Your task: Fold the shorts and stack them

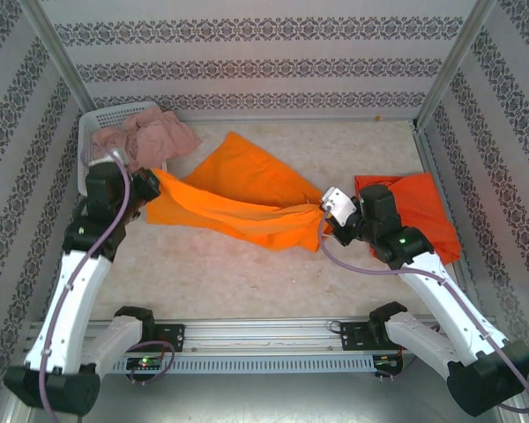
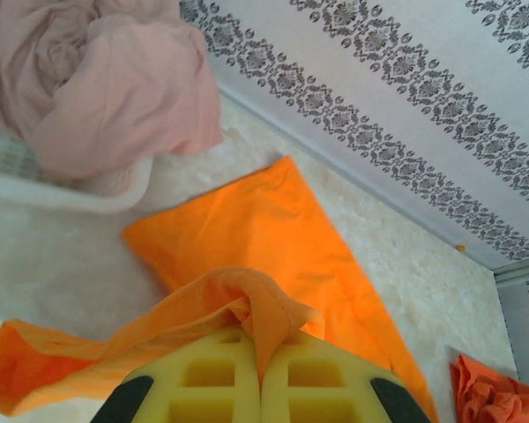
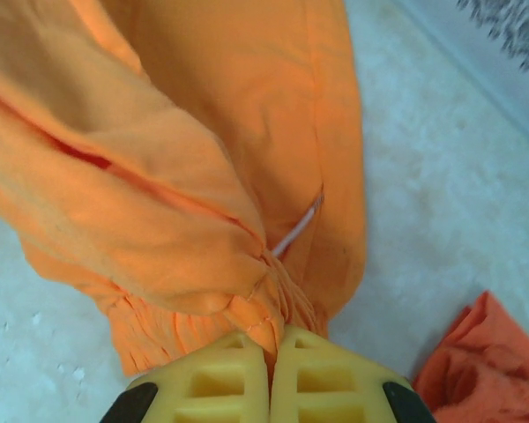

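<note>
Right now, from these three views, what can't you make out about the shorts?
Top view: red-orange shorts lie partly under the right arm, so their folded state is unclear.
Top view: pink shorts are heaped over the basket, so their count is unclear.
Right wrist view: yellow-orange shorts are cut off by the top and left edges, and bunched folds hide their shape.

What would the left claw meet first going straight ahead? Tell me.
The left claw, shut on the yellow-orange shorts, would likely run into that same garment's spread part on the table; depth is unclear.
</note>
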